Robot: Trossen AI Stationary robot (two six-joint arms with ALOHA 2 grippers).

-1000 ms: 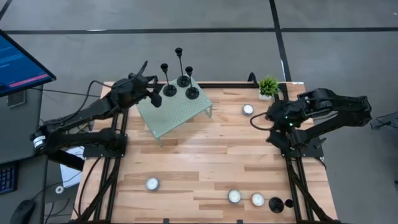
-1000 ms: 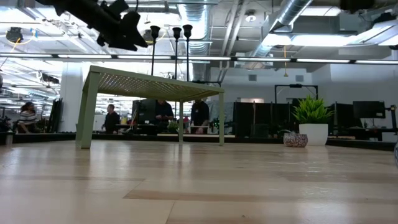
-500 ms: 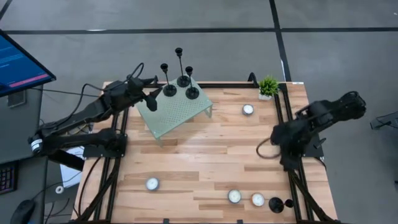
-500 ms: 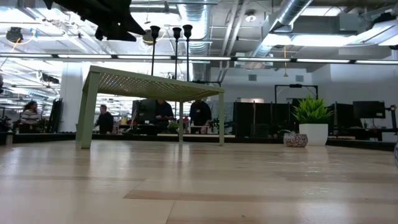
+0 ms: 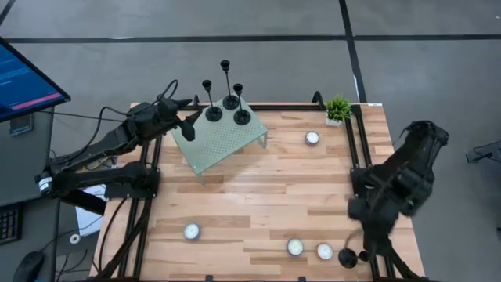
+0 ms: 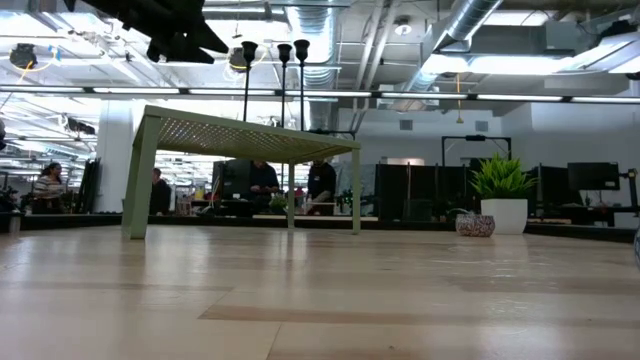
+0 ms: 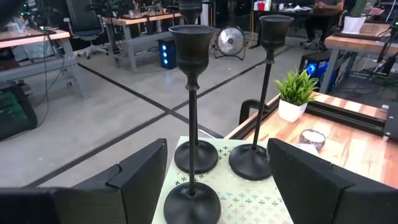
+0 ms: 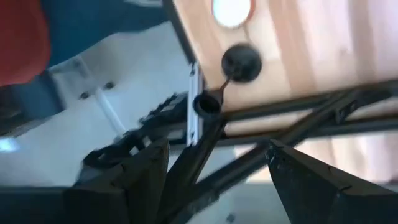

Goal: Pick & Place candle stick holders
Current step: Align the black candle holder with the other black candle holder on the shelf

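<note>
High view: lone holder (image 5: 347, 257) at table (image 5: 258, 196) edge.

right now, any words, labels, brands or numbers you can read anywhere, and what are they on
No text can be read in any view.
Monitor left of the table: coloured bands and lines on screen, too small to read.
Candle stick holders on the green stand: plain black, no marks.
Tealights and plant pot: no visible print.
Left gripper and right gripper: no visible labels.
</note>
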